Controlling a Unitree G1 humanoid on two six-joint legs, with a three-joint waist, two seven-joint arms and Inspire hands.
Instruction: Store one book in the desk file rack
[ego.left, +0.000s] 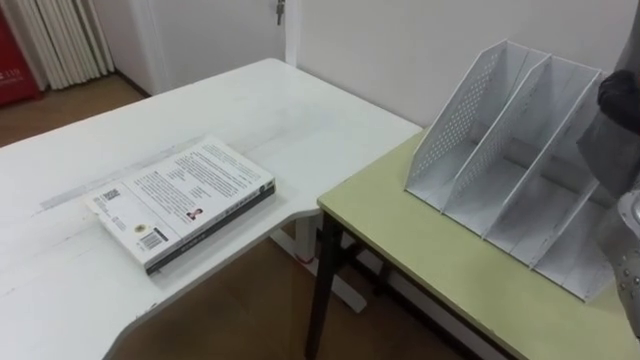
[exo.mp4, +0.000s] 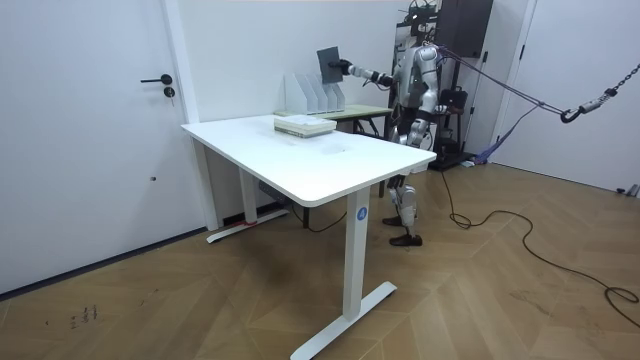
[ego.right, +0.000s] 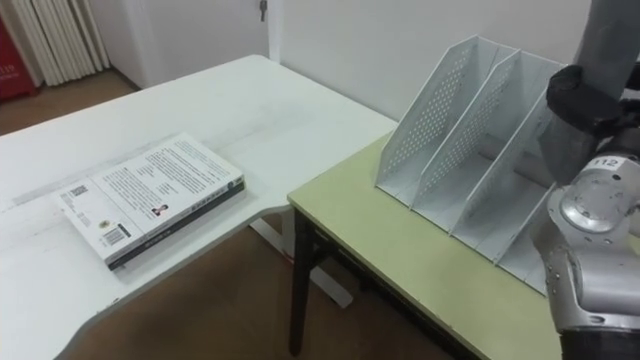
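Observation:
In the room view my right hand (exo.mp4: 346, 68) is stretched out and shut on a dark grey book (exo.mp4: 329, 65), held upright just above the white file rack (exo.mp4: 312, 95). In the right eye view the same hand (ego.right: 585, 100) shows dark at the upper right, over the rack's (ego.right: 470, 150) right-hand slots, with the grey book (ego.right: 615, 35) running out of the top edge. The perforated rack stands on a green-topped table (ego.right: 400, 250) and its visible slots hold nothing. My left hand (exo.mp4: 437, 108) hangs by my side.
A white-covered book (ego.left: 185, 200) lies flat on the white desk (ego.left: 270, 110) to my left, near its front edge. The desk and the green table meet edge to edge. The wall runs close behind the rack.

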